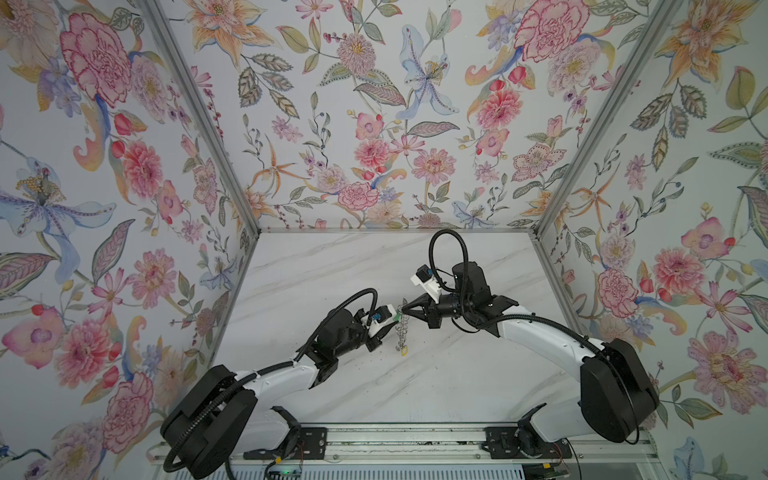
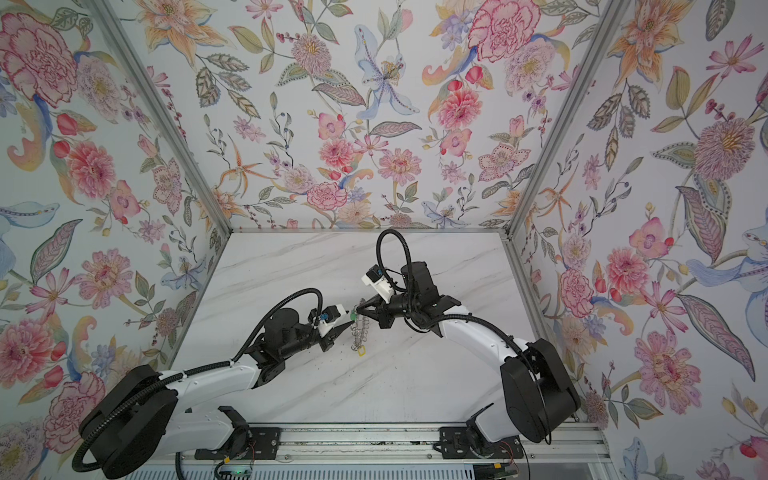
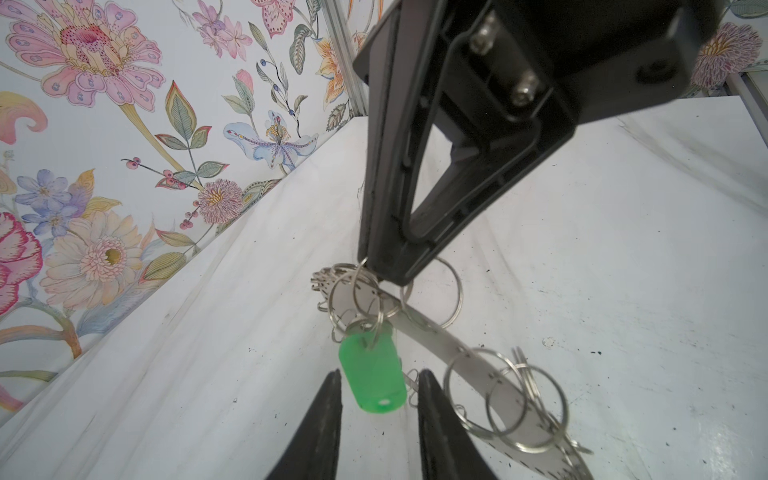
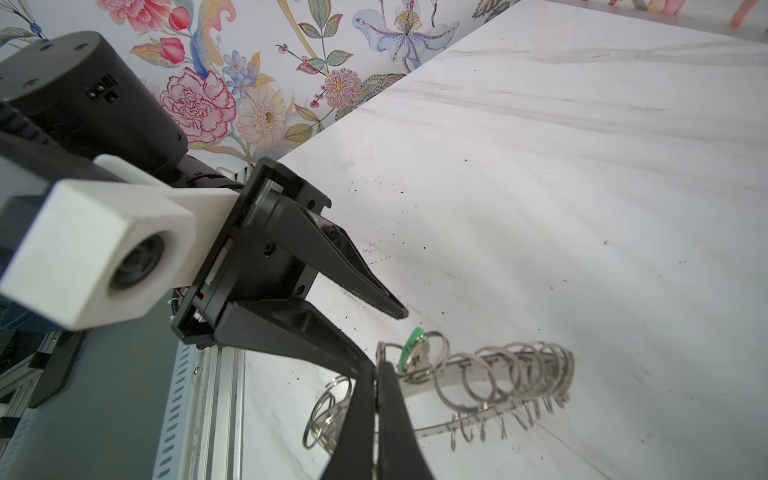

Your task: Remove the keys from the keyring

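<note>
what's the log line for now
left gripper: open, tips either side of green tag | right gripper: shut on keyring | yellow tag: at keyring's opposite end

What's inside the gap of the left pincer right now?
The green tag hangs between the left pincer's parted fingers, from the keyring. Its key is mostly hidden behind the tag; only a silvery sliver shows.

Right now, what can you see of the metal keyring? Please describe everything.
The keyring is a flat grey metal ring, its rim holes carrying many silvery wire loops. It stands on edge over the white table, pinched at its rim by the shut right gripper. A green tag hangs from a loop near that grip, a yellow tag at the opposite end. Whether it touches the table I cannot tell.
</note>
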### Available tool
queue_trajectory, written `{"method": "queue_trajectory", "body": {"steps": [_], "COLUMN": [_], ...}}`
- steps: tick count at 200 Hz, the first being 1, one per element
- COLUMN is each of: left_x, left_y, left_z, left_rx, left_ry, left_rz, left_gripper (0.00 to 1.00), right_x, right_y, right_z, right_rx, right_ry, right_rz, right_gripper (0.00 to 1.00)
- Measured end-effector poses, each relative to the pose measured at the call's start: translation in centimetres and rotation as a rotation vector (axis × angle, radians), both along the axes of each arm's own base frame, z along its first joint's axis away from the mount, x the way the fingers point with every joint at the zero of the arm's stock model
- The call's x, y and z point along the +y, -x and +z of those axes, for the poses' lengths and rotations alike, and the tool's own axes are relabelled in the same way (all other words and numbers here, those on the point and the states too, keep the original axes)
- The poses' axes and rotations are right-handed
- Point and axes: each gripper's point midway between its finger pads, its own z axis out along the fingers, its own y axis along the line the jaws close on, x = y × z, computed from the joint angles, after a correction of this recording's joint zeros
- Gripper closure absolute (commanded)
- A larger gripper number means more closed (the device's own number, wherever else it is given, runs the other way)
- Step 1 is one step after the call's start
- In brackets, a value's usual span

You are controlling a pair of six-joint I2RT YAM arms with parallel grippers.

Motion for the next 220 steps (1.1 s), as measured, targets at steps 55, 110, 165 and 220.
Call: {"method": "queue_trajectory", "body": {"steps": [55, 110, 165, 220], "left_x": [-0.1, -1.1, -1.2, -0.9], "left_y": [0.1, 1.1, 1.2, 1.0], "left_z": [0.0, 0.1, 0.1, 0.1], "left_rx": [0.0, -0.001, 0.001, -0.003], "left_ry": [0.0, 0.005, 0.007, 0.0], "left_rz": [-0.004, -0.043, -0.047, -0.023], "left_gripper": [0.76, 0.83, 1.0, 1.0], "right_x": [0.0, 0.3, 0.4, 0.2], "right_y": [0.7, 0.6, 0.6, 0.8], "right_z": [-1.2, -1.1, -1.1, -1.3], "right_rx": [0.061, 0.066, 0.067, 0.081], "right_ry": [0.019, 0.016, 0.016, 0.027], "right_rz": [0.024, 0.035, 0.038, 0.038], "right_gripper": [1.0, 1.0, 1.0, 1.0]}}
